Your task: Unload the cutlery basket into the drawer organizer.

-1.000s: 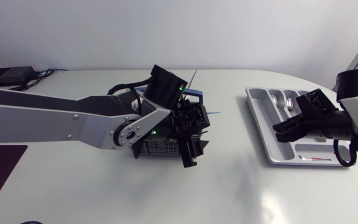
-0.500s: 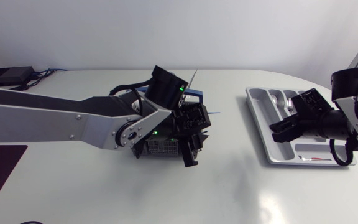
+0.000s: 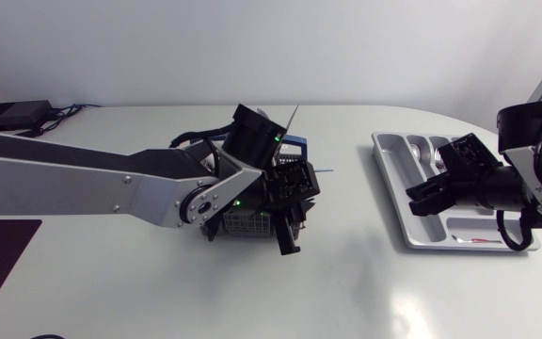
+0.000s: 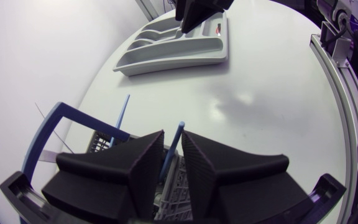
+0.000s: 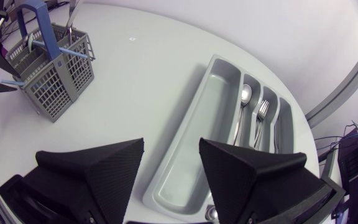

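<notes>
Since the blue handle (image 4: 169,158) pokes up out of the basket (image 5: 55,87) a bit tilted, it sits right in the slot of the left gripper (image 4: 172,138), which is on it from above. The gap's narrow, but I can't tell if it's actually clamped. Left arm's clearly the nearer one; I'd guess a pull up along the handle. The right gripper (image 5: 171,142) hangs wide open and empty over the organizer (image 5: 194,140), well across the worktop (image 3: 346,273).

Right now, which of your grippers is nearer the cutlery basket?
Left. My left gripper sits right over the cutlery basket; my right gripper hangs above the drawer organizer, well apart from the basket.
</notes>
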You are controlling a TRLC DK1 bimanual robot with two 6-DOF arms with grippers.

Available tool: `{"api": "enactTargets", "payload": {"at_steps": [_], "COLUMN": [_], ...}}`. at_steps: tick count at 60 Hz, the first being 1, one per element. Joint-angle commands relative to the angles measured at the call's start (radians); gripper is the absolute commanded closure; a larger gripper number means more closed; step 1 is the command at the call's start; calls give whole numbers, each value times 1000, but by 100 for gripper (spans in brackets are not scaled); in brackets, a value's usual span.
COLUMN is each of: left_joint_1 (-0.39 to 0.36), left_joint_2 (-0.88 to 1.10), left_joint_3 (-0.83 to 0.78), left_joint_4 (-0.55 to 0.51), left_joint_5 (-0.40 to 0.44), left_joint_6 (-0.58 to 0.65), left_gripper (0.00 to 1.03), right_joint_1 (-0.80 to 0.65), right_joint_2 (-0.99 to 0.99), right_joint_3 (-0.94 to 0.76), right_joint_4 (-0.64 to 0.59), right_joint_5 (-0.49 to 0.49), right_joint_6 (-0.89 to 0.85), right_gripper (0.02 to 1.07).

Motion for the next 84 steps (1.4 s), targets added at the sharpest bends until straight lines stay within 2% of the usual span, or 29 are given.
{"api": "enactTargets", "payload": {"at_steps": [1, 7, 11, 27, 38, 44, 53, 61, 66, 72, 76, 84], "left_joint_1": [1, 1, 1, 14, 35, 49, 69, 119, 130, 147, 172, 201], "left_joint_2": [23, 21, 15, -77, -172, -239, -296, -287, -264, -233, -203, -150], "left_joint_3": [26, 26, 25, 28, 55, 75, 126, 207, 247, 298, 353, 411], "left_joint_4": [16, 21, 21, 3, -60, -96, -152, -240, -293, -350, -412, -474], "left_joint_5": [4, 4, 4, 9, 58, 84, 156, 280, 325, 371, 455, 538], "left_joint_6": [10, 8, 8, -7, -49, -90, -188, -346, -399, -451, -491, -537], "left_gripper": [91, 100, 100, 100, 100, 100, 100, 100, 100, 100, 100, 100], "right_joint_1": [15, 42, 68, 168, 229, 240, 252, 252, 255, 261, 266, 291], "right_joint_2": [-18, -46, -61, -132, -195, -241, -290, -296, -291, -254, -218, -150], "right_joint_3": [-30, -43, -46, -43, -46, -40, -19, 46, 84, 127, 153, 196], "right_joint_4": [10, 10, 1, -47, -70, -100, -143, -235, -277, -294, -294, -294], "right_joint_5": [4, 9, 19, 32, 16, -56, -146, -326, -404, -450, -467, -507], "right_joint_6": [15, 15, 17, 32, 40, 40, 41, 43, 44, 52, 58, 67], "right_gripper": [41, 39, 32, 32, 28, 24, 24, 24, 24, 24, 25, 25]}}
